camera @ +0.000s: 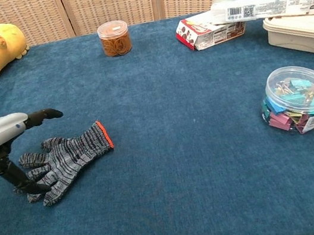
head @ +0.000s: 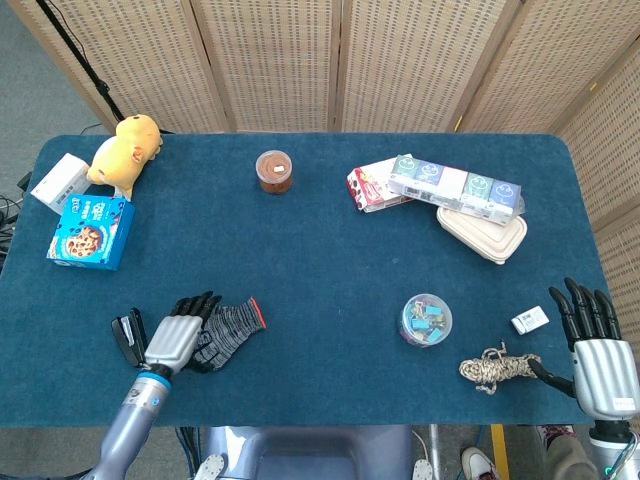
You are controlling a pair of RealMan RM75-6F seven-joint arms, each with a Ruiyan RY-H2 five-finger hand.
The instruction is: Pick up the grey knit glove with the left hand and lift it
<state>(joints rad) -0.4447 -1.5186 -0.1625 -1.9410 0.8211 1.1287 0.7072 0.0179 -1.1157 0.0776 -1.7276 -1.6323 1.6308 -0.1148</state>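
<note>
The grey knit glove (head: pixel 230 327) with an orange-red cuff lies flat on the blue table near the front left, its fingers pointing toward the left edge (camera: pixel 62 160). My left hand (head: pixel 180 335) hovers over the glove's finger end, fingers spread; in the chest view the left hand (camera: pixel 5 149) has fingers above the glove and a thumb down beside the glove's fingertips. It holds nothing. My right hand (head: pixel 598 350) hovers open at the front right corner, fingers straight and apart.
A black stapler (head: pixel 127 338) lies left of my left hand. A blue cookie box (head: pixel 91 232), yellow plush (head: pixel 126 150) and white box (head: pixel 60 180) sit far left. A brown jar (head: pixel 274 171), snack boxes (head: pixel 455 185), a clip tub (head: pixel 426 320), rope (head: pixel 497 368) and an eraser (head: pixel 529 320) lie elsewhere.
</note>
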